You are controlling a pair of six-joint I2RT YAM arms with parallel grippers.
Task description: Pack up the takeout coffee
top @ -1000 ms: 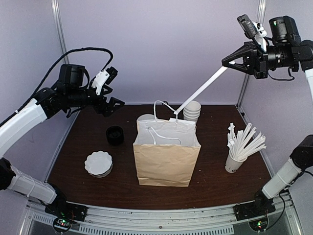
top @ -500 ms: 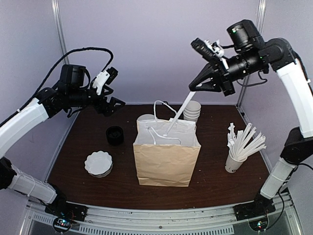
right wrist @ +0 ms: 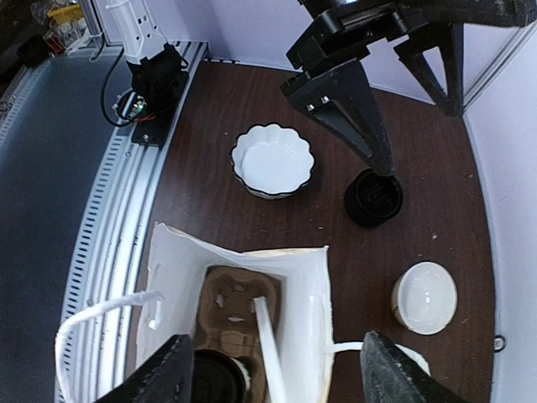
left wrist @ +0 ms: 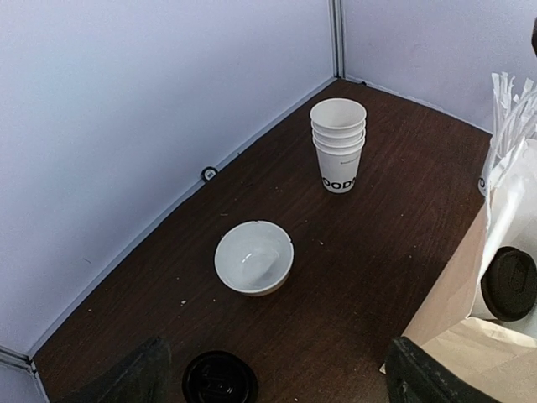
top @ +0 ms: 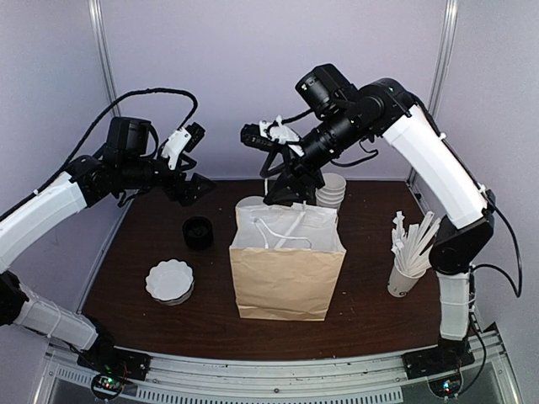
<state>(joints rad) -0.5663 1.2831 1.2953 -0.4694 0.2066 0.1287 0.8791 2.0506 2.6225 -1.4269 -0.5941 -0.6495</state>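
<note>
The takeout coffee (right wrist: 220,378), a white cup with a black lid (left wrist: 509,284), sits in the cardboard carrier (right wrist: 239,298) inside the open brown paper bag (top: 286,273). A white paper-wrapped stick (right wrist: 267,336) lies loose in the bag beside it. My right gripper (right wrist: 277,382) hangs open just above the bag's mouth (top: 282,187), holding nothing. My left gripper (top: 192,183) is open in the air at the back left, above a loose black lid (left wrist: 220,379).
A small white bowl (right wrist: 424,296) stands behind the bag. A stack of white cups (top: 331,189) is at the back. A cup of wrapped sticks (top: 406,273) stands to the right. A scalloped white bowl (top: 169,280) and the black lid (top: 198,231) lie to the left.
My right arm swung left and down from the upper right to over the bag with the wrapped stick. Its jaws then opened and the stick now lies in the bag. The left arm barely moved.
</note>
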